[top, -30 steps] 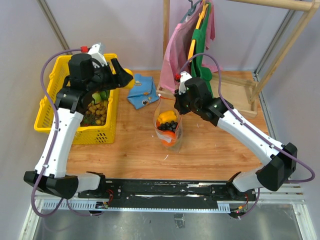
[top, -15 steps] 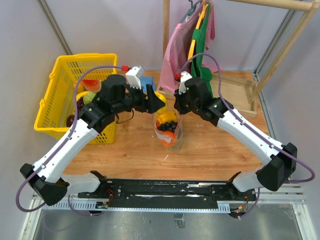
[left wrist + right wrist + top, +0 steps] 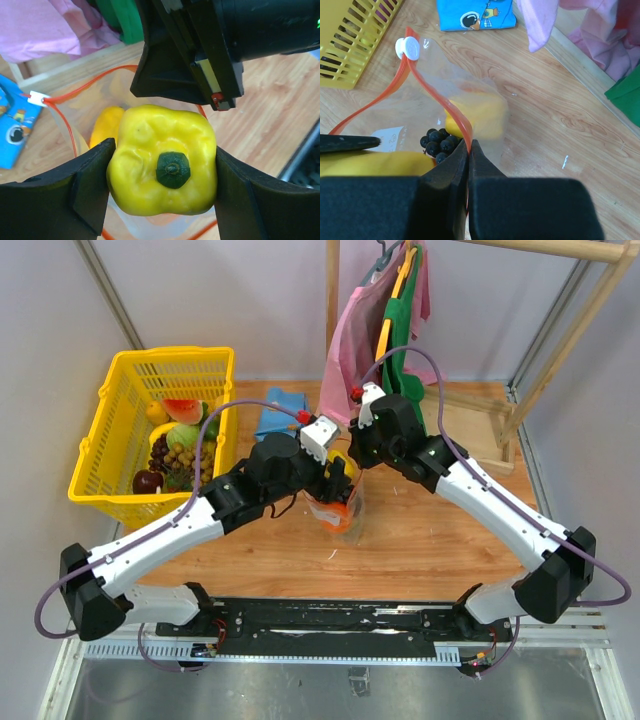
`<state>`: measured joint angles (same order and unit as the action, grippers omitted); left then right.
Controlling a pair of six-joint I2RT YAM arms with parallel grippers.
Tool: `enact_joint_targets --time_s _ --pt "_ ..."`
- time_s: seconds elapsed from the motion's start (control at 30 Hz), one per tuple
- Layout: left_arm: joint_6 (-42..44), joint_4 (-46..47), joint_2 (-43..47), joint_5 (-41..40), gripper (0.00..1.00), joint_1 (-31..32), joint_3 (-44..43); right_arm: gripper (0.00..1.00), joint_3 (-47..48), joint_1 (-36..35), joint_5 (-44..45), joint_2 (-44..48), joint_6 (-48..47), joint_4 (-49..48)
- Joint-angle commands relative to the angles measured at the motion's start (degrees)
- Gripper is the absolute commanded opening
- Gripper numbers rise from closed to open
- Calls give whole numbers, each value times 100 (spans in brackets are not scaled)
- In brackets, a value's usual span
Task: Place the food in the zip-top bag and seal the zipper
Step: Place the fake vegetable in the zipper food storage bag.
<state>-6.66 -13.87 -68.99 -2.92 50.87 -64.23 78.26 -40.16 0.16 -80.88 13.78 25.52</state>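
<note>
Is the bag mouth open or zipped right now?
Open: the zipper loops wide apart, the right gripper pinches one side, grapes show inside.

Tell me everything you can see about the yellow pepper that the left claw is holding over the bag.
The yellow pepper is a glossy, plastic-looking toy, lumpy and four-lobed, with a dark green stem stub facing the left wrist camera. The left claw clamps it between its black fingers, one pressed on each side. It hangs over the open mouth of the clear bag, whose red zipper rings the space beneath it.
</note>
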Motion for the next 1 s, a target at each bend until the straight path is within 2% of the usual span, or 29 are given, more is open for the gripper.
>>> enact_joint_targets --time_s 0.0,0.27,0.4,0.63,0.83,0.97 --pt "964 803 -132 -777 36 254 242 1 0 40 -16 208 87 -150" --pt "2103 1840 -200 -1125 41 307 988 1 -38 35 -43 237 101 -153" --pt "2504 2175 -305 -1391 52 309 1122 1 -57 43 -47 249 98 -151" --pt "2768 2111 -496 -1342 76 309 1123 1 -56 40 -71 232 88 -151" --pt "2784 1830 -347 -1144 89 309 1062 1 -41 39 -67 190 76 -156" --pt "2599 1559 -257 -1009 92 309 958 1 -3 37 -60 146 63 -161"
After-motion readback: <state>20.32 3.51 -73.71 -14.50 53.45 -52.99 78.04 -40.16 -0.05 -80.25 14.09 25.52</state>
